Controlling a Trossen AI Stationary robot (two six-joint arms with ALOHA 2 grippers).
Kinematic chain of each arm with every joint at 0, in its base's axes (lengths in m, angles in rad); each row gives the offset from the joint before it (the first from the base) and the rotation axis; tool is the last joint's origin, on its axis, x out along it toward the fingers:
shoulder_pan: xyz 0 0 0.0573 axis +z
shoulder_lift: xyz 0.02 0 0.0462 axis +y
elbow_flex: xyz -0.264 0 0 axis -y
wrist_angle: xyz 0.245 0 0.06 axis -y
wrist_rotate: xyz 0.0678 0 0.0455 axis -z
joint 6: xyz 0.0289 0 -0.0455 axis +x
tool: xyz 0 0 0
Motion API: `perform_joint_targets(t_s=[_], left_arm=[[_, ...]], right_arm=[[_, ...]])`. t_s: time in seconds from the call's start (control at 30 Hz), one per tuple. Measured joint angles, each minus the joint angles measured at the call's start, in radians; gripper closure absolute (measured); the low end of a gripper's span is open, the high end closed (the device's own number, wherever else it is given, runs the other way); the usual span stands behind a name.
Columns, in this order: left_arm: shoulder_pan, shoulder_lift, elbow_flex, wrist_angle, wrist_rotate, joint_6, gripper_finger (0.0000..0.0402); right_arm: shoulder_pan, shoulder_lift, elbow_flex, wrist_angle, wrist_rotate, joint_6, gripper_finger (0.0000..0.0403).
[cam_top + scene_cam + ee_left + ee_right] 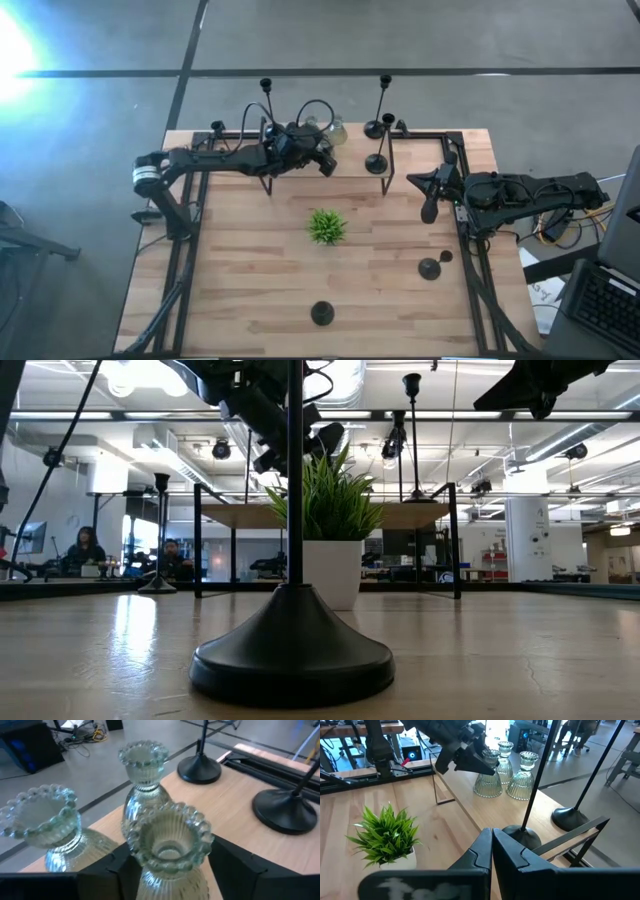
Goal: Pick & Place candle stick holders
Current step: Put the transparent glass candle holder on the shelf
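Glass holder [167, 845] between left tool [167, 870] fingers

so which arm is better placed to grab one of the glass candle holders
Left. The left gripper is at the far edge with its fingers open on either side of the nearest glass holder. The right gripper hangs by the right rail, shut, farther from the glass.

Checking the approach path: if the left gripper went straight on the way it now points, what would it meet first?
Probably the nearest clear ribbed glass candle holder: it stands just ahead of the open left gripper, in line with the gap between its fingers. Depth is uncertain.
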Motion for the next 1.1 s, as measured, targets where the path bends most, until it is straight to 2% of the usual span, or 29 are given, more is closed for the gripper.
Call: perform_joint_targets(t_s=[0.27,0.47,0.67,0.9,1.0,1.1], left_arm=[[-0.003,-0.022,0.000,-0.001,0.051,0.008,0.0131],[-0.029,-0.091,0.000,-0.002,0.071,0.026,0.0132],[-0.066,-0.198,0.000,-0.041,0.047,0.094,0.0133],[-0.132,-0.358,0.000,-0.250,-0.186,0.109,0.0134],[-0.190,-0.424,0.000,-0.380,-0.286,0.038,0.0134],[-0.273,-0.477,-0.012,-0.526,-0.447,-0.094,0.0134]], right_arm=[[0.000,0.000,0.000,-0.012,0.000,-0.001,0.0394],[0.000,0.000,0.000,-0.022,0.000,0.002,0.0394],[0.000,0.000,0.000,-0.023,0.000,0.002,0.0394],[0.000,0.000,0.000,-0.025,0.000,-0.001,0.0394],[0.000,0.000,0.000,-0.027,0.000,-0.001,0.0394],[0.000,0.000,0.000,-0.027,0.000,-0.002,0.0394]])
